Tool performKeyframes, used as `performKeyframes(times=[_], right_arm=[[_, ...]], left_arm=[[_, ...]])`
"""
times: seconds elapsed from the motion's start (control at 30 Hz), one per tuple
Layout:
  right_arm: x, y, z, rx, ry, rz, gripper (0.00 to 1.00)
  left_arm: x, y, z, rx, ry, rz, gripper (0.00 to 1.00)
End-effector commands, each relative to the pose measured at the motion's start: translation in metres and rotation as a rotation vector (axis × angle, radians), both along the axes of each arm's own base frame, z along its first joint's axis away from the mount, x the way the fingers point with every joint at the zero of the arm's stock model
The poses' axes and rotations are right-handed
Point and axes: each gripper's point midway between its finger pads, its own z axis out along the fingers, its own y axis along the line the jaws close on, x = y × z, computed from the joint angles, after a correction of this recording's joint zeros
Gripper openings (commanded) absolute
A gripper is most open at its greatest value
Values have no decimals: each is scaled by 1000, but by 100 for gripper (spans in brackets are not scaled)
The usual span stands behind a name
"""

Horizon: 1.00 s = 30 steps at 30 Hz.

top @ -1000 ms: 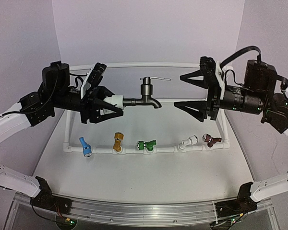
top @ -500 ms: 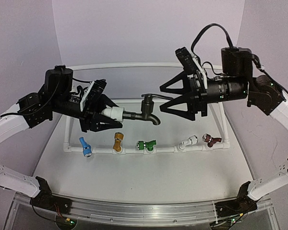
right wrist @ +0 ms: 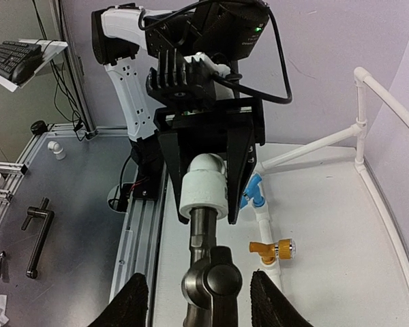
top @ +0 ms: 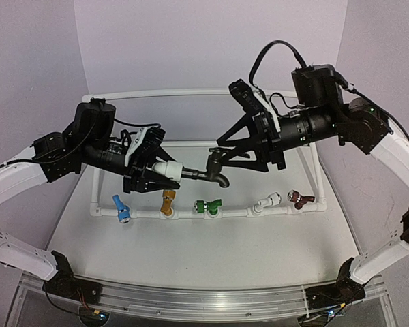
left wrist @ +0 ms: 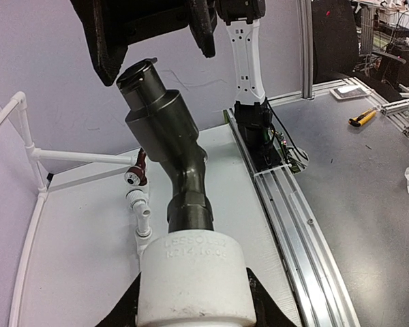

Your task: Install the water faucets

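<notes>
My left gripper [top: 169,172] is shut on the white plastic fitting [top: 165,168] of the dark grey faucet [top: 217,170] and holds it level above the pipe frame. In the left wrist view the fitting [left wrist: 191,279] sits between the fingers, and the grey faucet [left wrist: 165,129] points away. My right gripper [top: 225,152] is open, with its fingers on either side of the faucet head [right wrist: 213,281] and gaps showing on both sides. Blue [top: 120,208], gold [top: 167,202], green [top: 208,206], white [top: 267,201] and maroon [top: 300,199] faucets sit on the front pipe.
The white PVC pipe frame [top: 191,92] stands on the table, with a high rear bar and a low front pipe [top: 235,212]. An aluminium rail [top: 191,300] runs along the near edge. Both arms meet above the frame's middle.
My right arm has swung left and down until its open fingers flank the faucet head. My left gripper has lowered the faucet and carried it slightly right, still gripping the fitting.
</notes>
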Motion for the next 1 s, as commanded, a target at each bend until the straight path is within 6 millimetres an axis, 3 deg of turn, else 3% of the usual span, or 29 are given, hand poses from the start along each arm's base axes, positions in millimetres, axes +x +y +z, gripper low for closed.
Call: performKeyframes(times=[0.0, 0.33, 0.83, 0.97], right_arm=[[-4, 3, -1, -35, -80, 20, 46], [9, 12, -35, -200, -129, -18, 55], [9, 14, -55, -299, -140, 3, 32], [8, 15, -53, -296, -140, 8, 12]], left_arm=[[-2, -2, 38, -86, -87, -6, 0], [-2, -5, 22, -17, -97, -14, 0], [5, -8, 9, 27, -148, 29, 0], [6, -8, 8, 28, -149, 36, 1]])
